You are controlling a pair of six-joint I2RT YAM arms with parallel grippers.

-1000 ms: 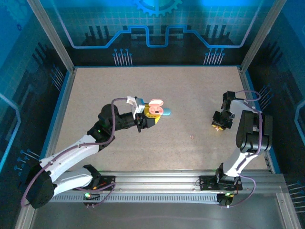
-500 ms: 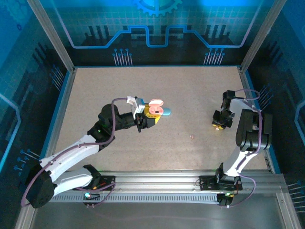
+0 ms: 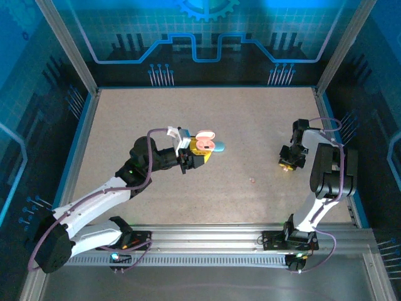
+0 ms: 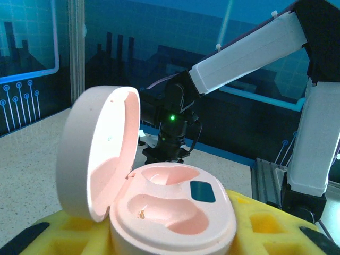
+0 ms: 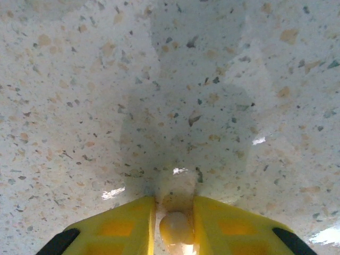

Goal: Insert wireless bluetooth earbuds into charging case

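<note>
Left wrist view: the left end effector (image 4: 171, 236) is clamped on the charging case (image 4: 175, 210). The case is pink, its lid tipped up at left of frame, both wells facing up & empty bar a speck in the near one. It's held that way, I'd say, to present the wells for a drop-in from above.

Top external: the case sits centre-left of frame, w/ a blue pod (image 3: 218, 147) touching or just beside its right side; can't tell which. The right end effector (image 3: 287, 163) is down at the tabletop (image 3: 250, 119), right of frame, well apart from the case.

Right wrist view: its yellow fingers (image 5: 117, 226) are pressed in on a small pale round earbud (image 5: 177, 227) at bottom centre, tips at the tabletop. The pinch is low on the bud, prob. so it lifts w/o rolling.

A pinkish bit (image 3: 252, 179) lies loose lower centre-right, between the arms; likely another bud waiting its turn. Step in hand: the bud looks gripped, the carry to the case not yet made.
</note>
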